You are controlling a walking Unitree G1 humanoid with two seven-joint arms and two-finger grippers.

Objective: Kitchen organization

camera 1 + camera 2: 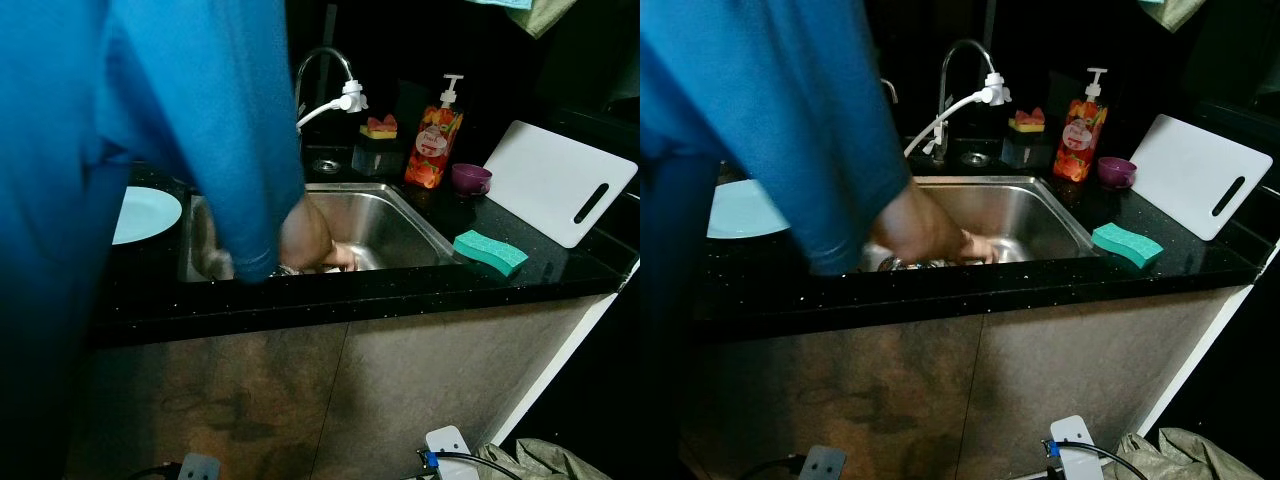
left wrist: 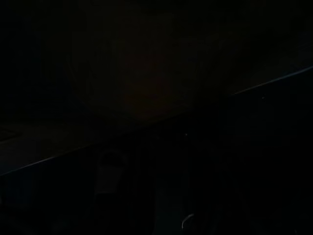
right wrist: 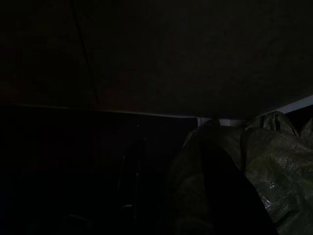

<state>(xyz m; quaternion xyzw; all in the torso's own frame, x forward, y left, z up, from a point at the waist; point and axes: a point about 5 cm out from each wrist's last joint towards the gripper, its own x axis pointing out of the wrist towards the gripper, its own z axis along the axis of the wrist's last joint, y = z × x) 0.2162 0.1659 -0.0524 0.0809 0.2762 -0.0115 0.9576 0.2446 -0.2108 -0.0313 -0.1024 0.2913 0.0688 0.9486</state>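
Steel sink (image 1: 400, 225) straight ahead with a person's hand (image 1: 940, 235) reaching into it (both arms idle, pincer state on either side impossible to tell).

Person's blue sleeve (image 1: 190, 110) hides sink's (image 1: 400, 215) left part and part of plate (image 1: 150, 212); hand (image 1: 312, 240) blurred; both wrist views nearly black.

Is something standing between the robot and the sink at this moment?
Yes. A person in a blue sleeve leans over the counter from the robot's left, and their hand is down inside the steel sink. The arm crosses the basin's near-left side. The green sponge and cutting board lie unblocked to the right.
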